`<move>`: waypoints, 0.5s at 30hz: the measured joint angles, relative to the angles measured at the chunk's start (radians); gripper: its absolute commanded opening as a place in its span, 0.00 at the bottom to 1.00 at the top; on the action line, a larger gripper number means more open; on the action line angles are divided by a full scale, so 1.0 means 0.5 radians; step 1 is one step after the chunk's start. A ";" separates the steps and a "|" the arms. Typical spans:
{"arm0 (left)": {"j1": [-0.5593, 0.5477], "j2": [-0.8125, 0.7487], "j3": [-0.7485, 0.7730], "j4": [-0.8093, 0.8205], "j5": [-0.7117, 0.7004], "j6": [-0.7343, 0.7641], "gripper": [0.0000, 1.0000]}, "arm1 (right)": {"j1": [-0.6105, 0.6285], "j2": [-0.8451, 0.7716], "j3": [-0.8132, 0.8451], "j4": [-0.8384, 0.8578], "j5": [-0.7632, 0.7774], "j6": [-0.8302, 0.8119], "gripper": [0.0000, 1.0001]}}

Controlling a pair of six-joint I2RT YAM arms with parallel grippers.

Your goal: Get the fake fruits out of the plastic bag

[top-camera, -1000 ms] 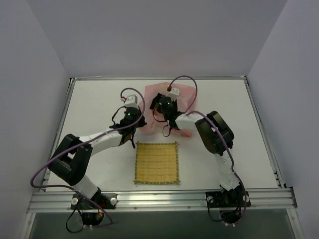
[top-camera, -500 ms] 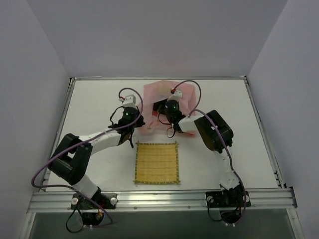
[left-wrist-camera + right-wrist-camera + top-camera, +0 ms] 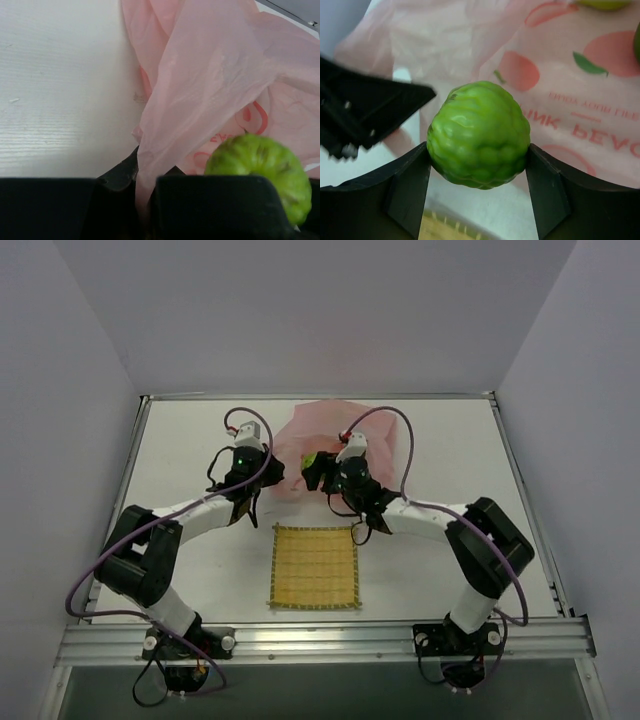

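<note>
Between the right tool's (image 3: 478, 150) fingers: one round green fruit (image 3: 479, 135), clamped on both sides, in front of the plastic bag (image 3: 580, 75).
Upper right, right wrist view: one yellow-green fruit (image 3: 602, 3) and one dark green sliver (image 3: 637, 45), both cut off.
Left tool (image 3: 145, 195): closed tight, pinching one bag fold.
Tabletop (image 3: 180, 440): one bag, one yellow mat (image 3: 314, 566).

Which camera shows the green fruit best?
The right wrist view: the green fruit fills the middle, sharp, in the right gripper. The left wrist view shows it blurred and partly hidden. The top view shows just a tiny green speck.
</note>
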 measured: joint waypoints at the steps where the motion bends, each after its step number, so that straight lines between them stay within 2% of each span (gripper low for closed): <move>1: -0.004 -0.001 0.000 0.011 0.023 -0.003 0.02 | 0.031 -0.069 -0.054 -0.044 -0.003 -0.014 0.38; 9: -0.008 -0.095 -0.090 0.114 0.130 -0.050 0.02 | 0.455 -0.650 -0.447 -0.303 0.007 -0.056 0.39; 15: -0.039 -0.133 -0.230 0.194 0.150 -0.103 0.02 | 0.891 -0.610 -0.539 -0.317 0.189 -0.018 0.40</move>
